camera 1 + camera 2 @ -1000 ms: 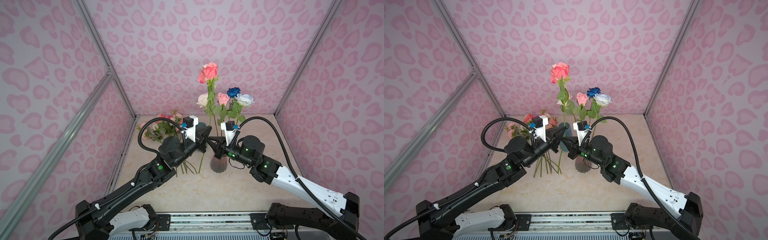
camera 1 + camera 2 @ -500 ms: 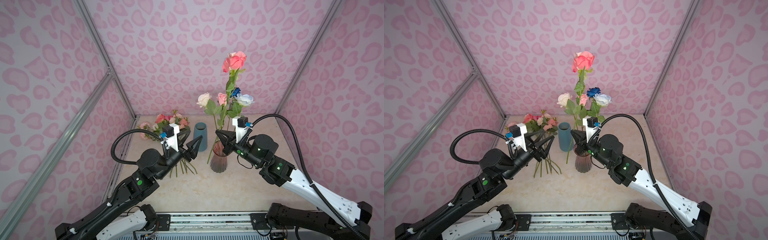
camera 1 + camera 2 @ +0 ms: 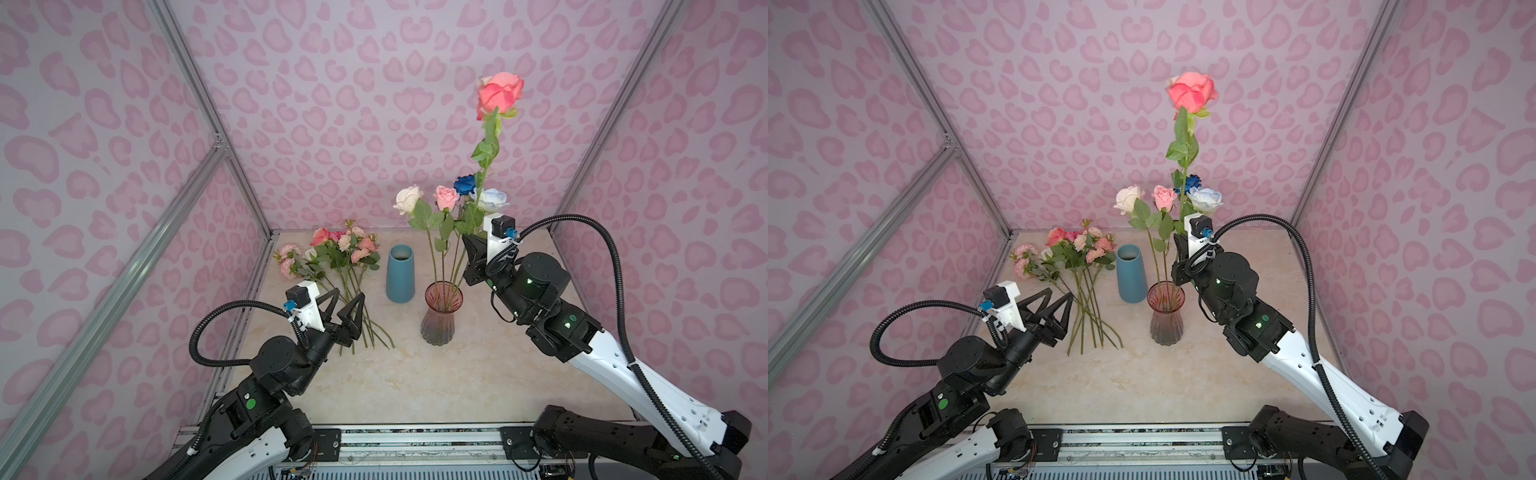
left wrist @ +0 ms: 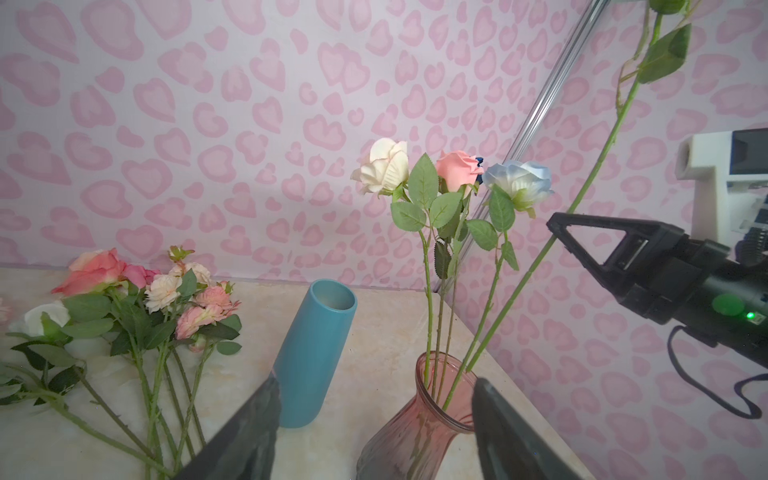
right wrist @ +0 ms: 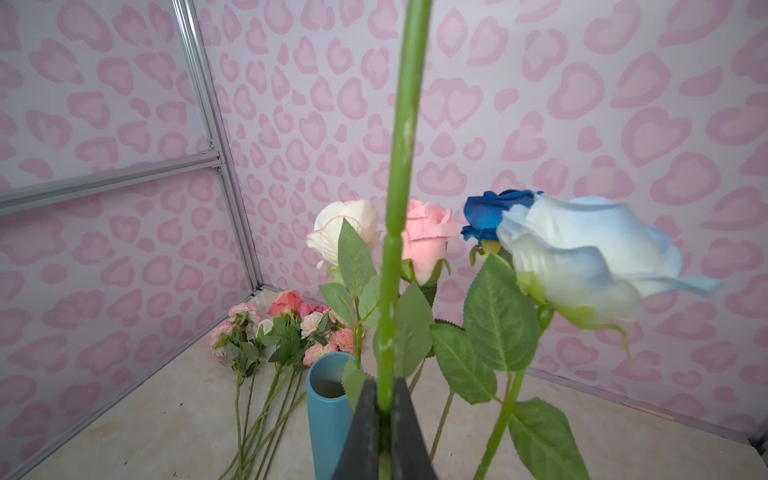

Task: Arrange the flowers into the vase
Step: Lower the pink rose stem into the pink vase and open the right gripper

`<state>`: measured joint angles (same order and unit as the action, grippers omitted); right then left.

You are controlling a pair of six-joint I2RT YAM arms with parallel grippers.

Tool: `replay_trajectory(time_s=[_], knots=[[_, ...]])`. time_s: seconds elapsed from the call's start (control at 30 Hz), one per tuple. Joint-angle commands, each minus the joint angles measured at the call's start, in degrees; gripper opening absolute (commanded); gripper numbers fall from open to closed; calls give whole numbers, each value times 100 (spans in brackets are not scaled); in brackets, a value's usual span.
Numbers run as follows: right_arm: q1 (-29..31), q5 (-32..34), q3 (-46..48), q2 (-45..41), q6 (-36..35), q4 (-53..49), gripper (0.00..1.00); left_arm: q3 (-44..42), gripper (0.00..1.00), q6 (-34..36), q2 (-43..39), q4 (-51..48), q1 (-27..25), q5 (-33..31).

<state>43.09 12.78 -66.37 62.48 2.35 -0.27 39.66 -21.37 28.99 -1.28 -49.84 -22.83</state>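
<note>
A pink glass vase [image 3: 442, 309] [image 3: 1165, 309] [image 4: 419, 415] stands mid-table with cream, pink, dark blue and pale blue roses [image 3: 446, 197] [image 5: 582, 257] in it. My right gripper [image 3: 473, 251] [image 3: 1179, 249] [image 5: 384, 386] is shut on the stem of a tall coral rose [image 3: 498, 93] [image 3: 1192, 91], above the vase. In the left wrist view that stem [image 4: 540, 253] slants down into the vase mouth. My left gripper [image 3: 345, 301] [image 3: 1059, 297] [image 4: 374, 380] hangs open and empty left of the vase, over the stems of the loose flowers [image 3: 340, 249] [image 3: 1075, 249] [image 4: 145, 299] lying on the table.
A blue ceramic vase [image 3: 400, 272] [image 3: 1131, 272] [image 4: 316, 349] [image 5: 328, 399] stands empty between the loose flowers and the glass vase. Pink patterned walls with metal frame bars [image 3: 199, 112] close in the marble tabletop [image 3: 415, 374] on three sides.
My left gripper let go of the coral rose's stem, opened and drew back to the left. My right gripper carried the rose to the right, over the glass vase.
</note>
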Motion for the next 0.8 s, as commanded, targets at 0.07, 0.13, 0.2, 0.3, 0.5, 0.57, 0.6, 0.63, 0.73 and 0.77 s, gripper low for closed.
replay_trajectory(time_s=[0.07,0.13,0.2,0.3,0.5,0.57,0.6,0.63,0.73,0.77], knots=[[4,-148,425,143,117,172,1,-42,73,-93,5,-82,9,-112],[38,-170,723,100,230,254,2,-84,73,-127,-3,-122,10,-125],[90,-132,1023,25,384,291,3,-151,73,-147,-44,-153,9,-141],[181,-96,1360,-72,527,139,12,-260,73,-157,-112,-155,5,-156],[200,-106,1690,-291,801,4,23,-344,73,-158,-59,-126,10,-187],[200,-126,1696,-348,828,-19,25,-332,74,-175,46,-90,10,-171],[208,-126,1677,-364,828,-48,25,-325,74,-184,104,-81,10,-163],[215,-126,1653,-383,822,-80,25,-308,74,-193,162,-67,9,-153],[260,-157,1649,-500,810,-82,25,-276,73,-187,320,-55,5,-194],[267,-161,1651,-539,824,-82,25,-279,73,-185,371,-52,10,-264]])
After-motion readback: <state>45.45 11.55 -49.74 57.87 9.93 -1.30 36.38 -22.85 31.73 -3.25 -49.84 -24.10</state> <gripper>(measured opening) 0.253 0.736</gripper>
